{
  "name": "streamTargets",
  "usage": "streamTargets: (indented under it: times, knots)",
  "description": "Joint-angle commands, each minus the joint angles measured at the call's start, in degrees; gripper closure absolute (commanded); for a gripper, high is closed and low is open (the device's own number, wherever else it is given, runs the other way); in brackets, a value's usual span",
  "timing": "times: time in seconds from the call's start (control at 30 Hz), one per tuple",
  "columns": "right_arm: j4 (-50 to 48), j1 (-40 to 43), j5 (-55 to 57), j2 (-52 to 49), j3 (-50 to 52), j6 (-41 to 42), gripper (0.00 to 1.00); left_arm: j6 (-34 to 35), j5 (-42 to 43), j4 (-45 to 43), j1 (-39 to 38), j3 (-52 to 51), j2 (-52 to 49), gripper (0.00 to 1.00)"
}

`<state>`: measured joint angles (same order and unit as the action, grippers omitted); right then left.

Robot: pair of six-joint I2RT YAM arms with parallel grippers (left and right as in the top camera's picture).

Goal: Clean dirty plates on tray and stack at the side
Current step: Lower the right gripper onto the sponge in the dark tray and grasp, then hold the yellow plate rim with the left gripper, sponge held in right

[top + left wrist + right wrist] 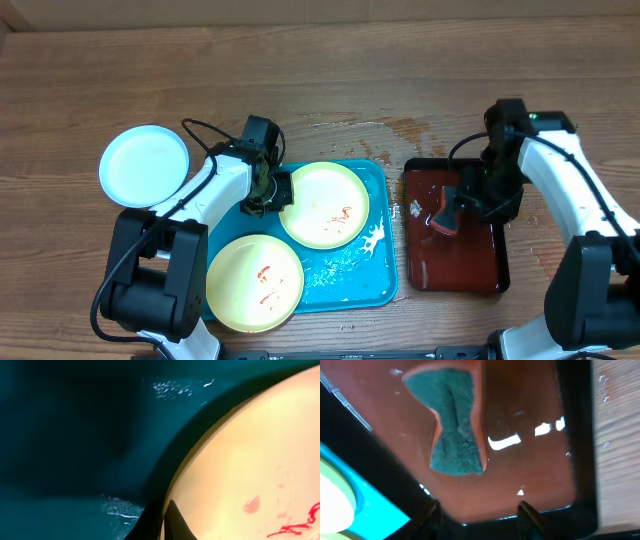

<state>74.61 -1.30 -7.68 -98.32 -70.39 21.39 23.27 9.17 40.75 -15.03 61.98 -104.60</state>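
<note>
Step in hand, I judged: getting sponge to wipe plate. Left gripper (262, 190) pinched shut on rim of red-smeared yellow-green plate (325, 205), which sat on blue tray (345, 275). Right gripper (480, 510) jaws apart, empty. Sponge (455, 430) lay just ahead of them in wet red-brown tray (520, 475). Next move needed, I guessed: reach forward, squeeze sponge.

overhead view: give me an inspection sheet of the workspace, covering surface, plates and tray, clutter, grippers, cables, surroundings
surface: wooden table, wet patch behind the trays
job's things: blue tray holds rear yellow plate and front yellow plate, both smeared red, plus white foam; white plate on the table to its left, no smears visible
clutter: red tray, wet, with a sponge lying in it
grippers: left gripper shut at the rear yellow plate's left rim; right gripper open over the red tray, holding nothing
cables: left cable and right cable, both black, off the plates
surroundings: nothing seen
</note>
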Motion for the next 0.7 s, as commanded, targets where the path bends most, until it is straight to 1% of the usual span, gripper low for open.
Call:
streamTargets:
  times: [0.0, 0.07, 0.17, 0.27, 0.33, 0.4, 0.47, 0.5, 0.53, 0.57, 0.63, 0.67]
  knots:
    - [-2.69, -0.09, -1.51, 0.15, 2.71, 1.18, 0.47, 6.36, -5.99, 1.38, -0.07, -0.44, -1.05, 0.96]
    - [-5.07, -0.11, -1.84, 0.15, 4.33, 1.18, 0.48, 7.78, -6.01, 1.75, -0.07, -0.44, -1.05, 0.96]
    - [-9.05, -0.09, -3.37, 0.15, 6.80, 1.20, 0.54, 12.70, -6.40, 2.36, -0.09, -0.44, -1.05, 0.96]
    - [-13.88, -0.09, -4.68, 0.15, 9.07, 1.90, 0.55, 15.65, -6.21, 2.25, -0.44, -0.44, -1.05, 0.96]
    - [-17.70, -0.11, -4.79, 0.15, 10.73, 3.17, 0.52, 16.57, -6.16, 2.08, -0.81, -0.44, -1.05, 0.96]
    - [-20.02, -0.11, -4.96, 0.15, 11.69, 4.09, 0.52, 16.52, -5.99, 1.73, -1.33, -0.44, -1.05, 0.96]
    - [-20.96, -0.09, -5.29, 0.15, 12.00, 4.11, 0.51, 14.40, -5.97, 1.38, -1.84, -0.44, -1.05, 0.96]
    - [-21.00, -0.09, -5.31, 0.15, 12.00, 4.11, 0.51, 12.92, -5.97, 1.20, -1.95, -0.44, -1.05, 0.89]
    - [-21.00, -0.09, -5.31, 0.15, 12.00, 4.11, 0.51, 11.74, -6.03, 1.16, -1.95, -0.44, -1.05, 0.76]
    - [-20.98, -0.09, -5.31, 0.15, 12.00, 4.09, 0.51, 10.56, -6.32, 1.16, -1.92, -0.44, -1.05, 0.68]
    - [-20.92, -0.09, -5.31, 0.15, 12.00, 3.93, 0.51, 7.26, -6.67, 0.66, -1.92, -0.44, -1.05, 0.64]
    - [-20.85, -0.09, -5.31, 0.15, 12.00, 3.93, 0.51, 5.86, -7.13, 0.44, -1.92, -0.44, -1.05, 0.66]
